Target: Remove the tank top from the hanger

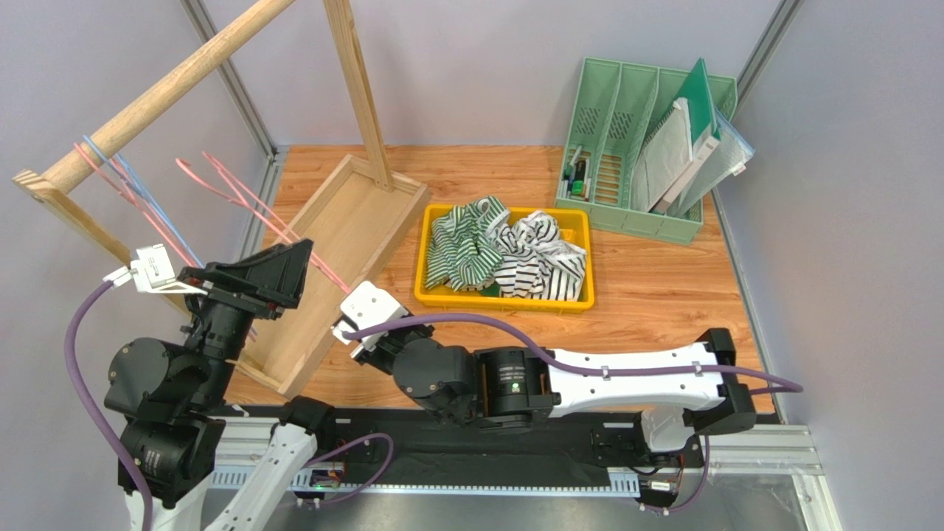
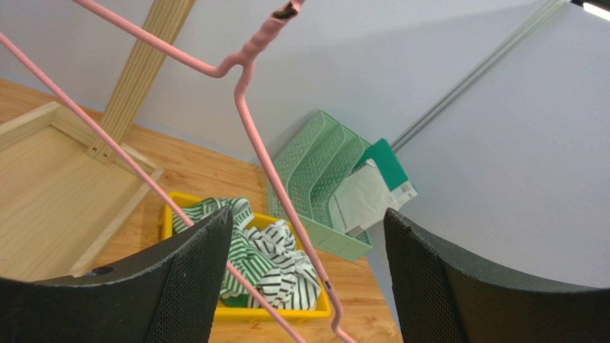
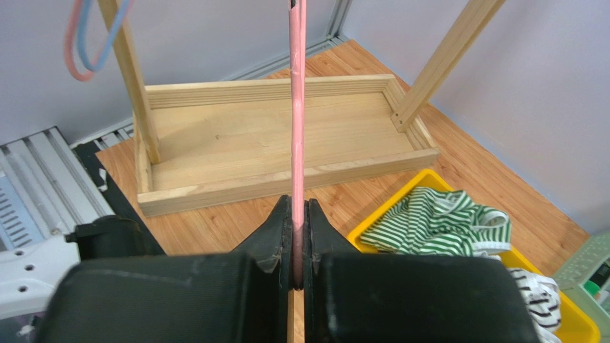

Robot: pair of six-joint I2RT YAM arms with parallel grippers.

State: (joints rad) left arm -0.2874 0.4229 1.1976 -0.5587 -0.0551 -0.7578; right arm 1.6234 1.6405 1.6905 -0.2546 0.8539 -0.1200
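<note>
Green-and-white striped tank top [image 1: 463, 246]: soft knit, crumpled in a heap, lying at the left end of the yellow rectangular plastic bin [image 1: 504, 303]. A black-and-white striped garment [image 1: 543, 257], same limp fabric, fills the bin's right half.

Pink wire hanger [image 3: 297, 107]: thin, coated, twisted neck, up in the air left of the bin. Right gripper [image 3: 297, 207], near-left of the bin, is clenched on the hanger's wire, black jaws pinched tight. Left gripper [image 2: 306, 221], further left of the bin, is released. Its textured black pads stand wide apart and the pink wire runs between them; contact with either pad can't be told.

Light wooden clothes rack with shallow tray base [image 1: 355, 216] sits just left of the bin, round top rail, square posts. Red and blue wire hangers [image 1: 111, 166] hang on that rail. Mint-green perforated plastic file sorter [image 1: 621, 122] is behind the bin to the right, holding papers and folders.

Surface: orange-brown wood-grain tabletop [image 1: 665, 288], smooth. Plain grey walls [image 1: 499, 66] with metal corner strips.

The rack's rail and post tops are cut off by the top view. The hanger hook is cut off in the left wrist view. Small items in the sorter's left slot are too small to make out.
</note>
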